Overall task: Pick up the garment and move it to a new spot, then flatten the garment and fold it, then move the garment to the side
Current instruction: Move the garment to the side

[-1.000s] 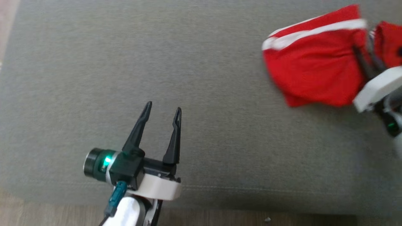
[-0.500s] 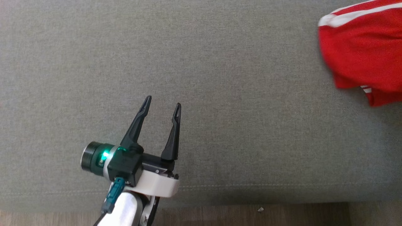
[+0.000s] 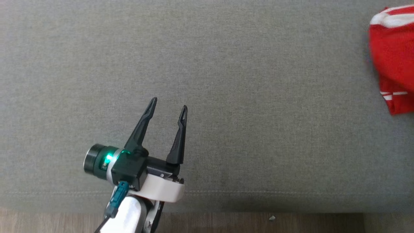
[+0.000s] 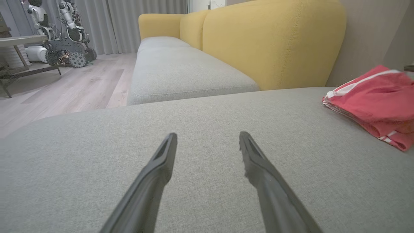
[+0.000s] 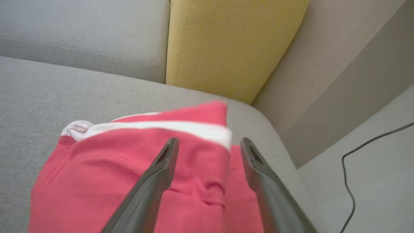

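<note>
lying folded near the far right corner of the sofa cushion [image 3: 258, 129], the garment [image 5: 129, 168] could slip off that edge. the right end effector [image 5: 209, 141], open just above it, may snag cloth; the left end effector [image 3: 168, 103] is open by the front edge.

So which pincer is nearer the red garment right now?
Right. The right pincer hangs open just above the garment; the left pincer sits open over bare cushion, well away on the garment's left.

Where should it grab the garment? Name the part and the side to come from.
Probably the white band of the garment, from straight above: it lies folded flat on the cushion, so no edge stands up, and the open right gripper hangs over that band.
</note>
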Controlling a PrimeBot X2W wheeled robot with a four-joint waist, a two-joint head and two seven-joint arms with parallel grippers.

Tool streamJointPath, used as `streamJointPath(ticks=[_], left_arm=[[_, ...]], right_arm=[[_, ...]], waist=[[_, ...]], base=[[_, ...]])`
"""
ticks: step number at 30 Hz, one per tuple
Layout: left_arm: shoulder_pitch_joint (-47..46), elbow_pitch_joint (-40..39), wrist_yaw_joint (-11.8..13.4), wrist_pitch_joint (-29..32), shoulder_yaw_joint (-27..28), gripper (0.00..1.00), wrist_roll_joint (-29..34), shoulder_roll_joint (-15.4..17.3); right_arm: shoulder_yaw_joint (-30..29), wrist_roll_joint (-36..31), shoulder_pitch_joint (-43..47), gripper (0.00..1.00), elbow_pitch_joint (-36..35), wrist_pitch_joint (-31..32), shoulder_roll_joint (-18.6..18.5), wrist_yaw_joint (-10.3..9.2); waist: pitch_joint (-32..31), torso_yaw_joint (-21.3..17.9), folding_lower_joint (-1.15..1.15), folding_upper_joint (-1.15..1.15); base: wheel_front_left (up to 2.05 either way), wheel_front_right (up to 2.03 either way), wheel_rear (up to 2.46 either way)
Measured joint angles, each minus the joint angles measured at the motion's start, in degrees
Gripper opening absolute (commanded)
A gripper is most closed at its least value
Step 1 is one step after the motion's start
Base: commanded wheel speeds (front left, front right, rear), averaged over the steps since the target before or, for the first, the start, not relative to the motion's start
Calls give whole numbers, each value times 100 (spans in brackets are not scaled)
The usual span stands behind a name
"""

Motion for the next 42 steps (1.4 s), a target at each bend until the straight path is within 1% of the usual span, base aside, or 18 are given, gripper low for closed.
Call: streamJointPath(ticks=[4,6,8,10,12,14,16,18,21,22,26,30,32,37,42], left_arm=[[-8,25,1,0,38,100,0,0],[-3,38,1,0,74,100,-8,-1],[13,59,9,0,125,100,-13,-1],[68,70,20,0,174,100,-88,-1],[182,70,27,0,236,100,-230,-3],[304,75,71,0,342,100,-387,-3],[402,78,115,0,408,100,-568,-1],[481,47,149,0,483,100,-691,-2],[614,-98,227,1,650,100,-869,-2],[614,-98,227,1,650,100,-869,-2],[892,-182,269,0,847,100,-916,0],[1202,-199,116,0,901,100,-759,7],[1330,-201,87,0,900,100,-690,11],[1495,-192,65,0,899,100,-547,15],[1511,-148,63,0,892,100,-503,16]], right_arm=[[-287,-1040,205,100,-717,-271,385,0],[-304,-1278,333,100,-1067,-572,742,0],[-124,-1283,503,100,-1252,-890,1131,0],[275,-1078,765,100,-1316,-1317,1494,0],[538,-634,977,100,-1218,-1838,1867,0],[898,-347,1152,100,-1014,-2273,1976,0],[1028,-46,1283,100,-845,-2459,2154,0],[1050,82,1440,100,-760,-2530,2338,0],[934,269,1803,100,-1116,-2532,2622,0],[934,269,1803,100,-1116,-2532,2622,0],[995,436,2476,100,-1564,-2533,2769,0],[1017,670,3110,100,-1788,-2533,2856,0],[1072,683,3315,100,-1839,-2533,2861,0],[1271,604,3557,100,-1897,-2533,2873,0],[1298,517,3599,100,-1897,-2533,2875,0]], waist=[[-126,44,0,0],[-220,58,0,0],[-333,71,0,0],[-470,82,0,0],[-619,93,0,0],[-778,108,0,0],[-943,130,0,0],[-1115,160,0,0],[-1372,213,0,0],[-1372,213,0,0],[-1676,288,0,0],[-1942,338,-1,0],[-2049,351,-1,0],[-2194,359,-1,0],[-2270,352,-1,0]], base=[[0,0,0],[0,0,0],[0,0,0],[0,0,0],[0,0,0],[0,0,0],[0,0,0],[0,0,0],[0,0,0],[0,0,0],[0,0,0],[0,0,0],[0,0,0],[0,0,0],[0,0,0]])
